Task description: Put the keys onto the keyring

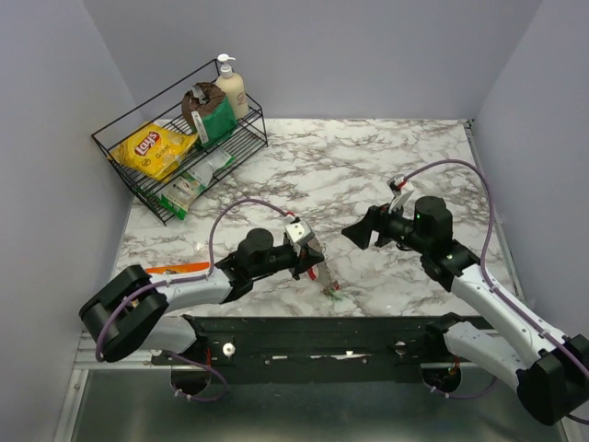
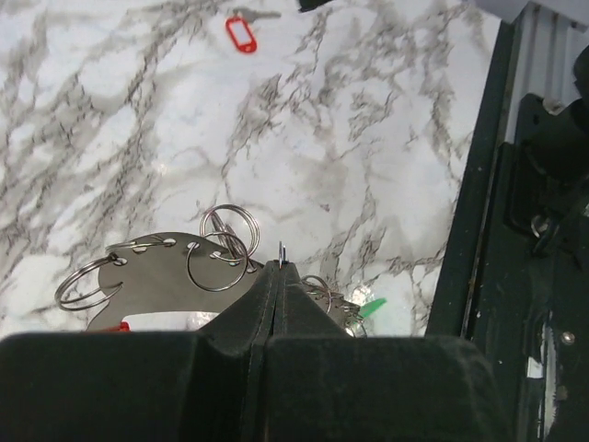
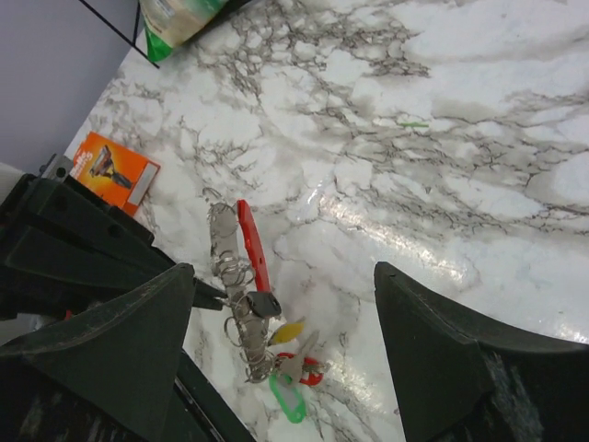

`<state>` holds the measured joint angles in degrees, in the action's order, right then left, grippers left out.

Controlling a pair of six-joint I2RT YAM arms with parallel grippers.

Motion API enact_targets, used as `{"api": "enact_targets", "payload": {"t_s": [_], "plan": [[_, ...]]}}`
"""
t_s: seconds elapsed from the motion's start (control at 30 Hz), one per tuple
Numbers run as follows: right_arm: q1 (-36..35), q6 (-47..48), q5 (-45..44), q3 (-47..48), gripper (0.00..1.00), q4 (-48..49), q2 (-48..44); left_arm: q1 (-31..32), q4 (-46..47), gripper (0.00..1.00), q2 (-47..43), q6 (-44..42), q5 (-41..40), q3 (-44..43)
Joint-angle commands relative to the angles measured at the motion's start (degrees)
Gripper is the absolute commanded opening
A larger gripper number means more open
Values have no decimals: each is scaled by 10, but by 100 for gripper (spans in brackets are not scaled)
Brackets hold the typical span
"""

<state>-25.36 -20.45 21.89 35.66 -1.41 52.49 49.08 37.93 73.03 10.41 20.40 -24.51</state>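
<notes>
On rack (image 1: 135, 174), Lay's bag (image 1: 158, 147); left end effector (image 2: 279, 272) pinching keyring (image 3: 248, 241), keys (image 3: 287, 370) touching it; right end effector (image 1: 357, 233) spread

One keyring (image 3: 250, 241) with what look like four keys (image 3: 293, 364), though they overlap; one separate red-tagged key (image 2: 241, 35); one orange packet (image 3: 109, 168); one wire rack (image 1: 138, 177).

White veined marble tabletop (image 1: 368, 157): bare in the middle and far right, cluttered far left and at the near edge.
A black wire rack (image 1: 138, 180) of packets fills the far-left corner; the left gripper (image 1: 317, 262), clamped on the red-looped silvery keyring (image 3: 248, 239) with its coloured-tag keys (image 3: 288, 330), blocks the near centre, and the right gripper (image 1: 357, 232), spread wide, hangs near it on the right.
</notes>
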Motion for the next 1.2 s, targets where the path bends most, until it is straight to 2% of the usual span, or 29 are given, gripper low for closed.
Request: {"api": "enact_targets", "payload": {"t_s": [0.0, 0.23, 0.33, 0.43, 0.67, 0.8, 0.97, 1.03, 1.17], "plan": [[4, 4, 13, -29, 87, -1, 9, -10, 52, 0, 68, 8, -7, -17], [15, 8, -7, -45, 87, 5, 16, -34, 236, 0, 205, 58, 58, -10], [26, 10, -2, -46, 87, 5, 24, -42, 329, 0, 237, 83, 84, 8], [41, 9, 1, -52, 87, 7, 36, -46, 382, 0, 250, 98, 110, 17], [112, -29, -41, -76, 87, 34, 47, -48, 393, 0, 246, 92, 128, 21], [138, -48, -111, -72, 85, 34, 51, -48, 381, 0, 246, 85, 128, 19], [156, -60, -250, -24, 84, -23, 102, -48, 349, 0, 243, 68, 126, 15], [172, -64, -278, -9, 83, -28, 121, -48, 338, 0, 239, 60, 128, 12], [220, -73, -279, 16, 81, -31, 172, -48, 319, 0, 229, 45, 133, 10]]}}
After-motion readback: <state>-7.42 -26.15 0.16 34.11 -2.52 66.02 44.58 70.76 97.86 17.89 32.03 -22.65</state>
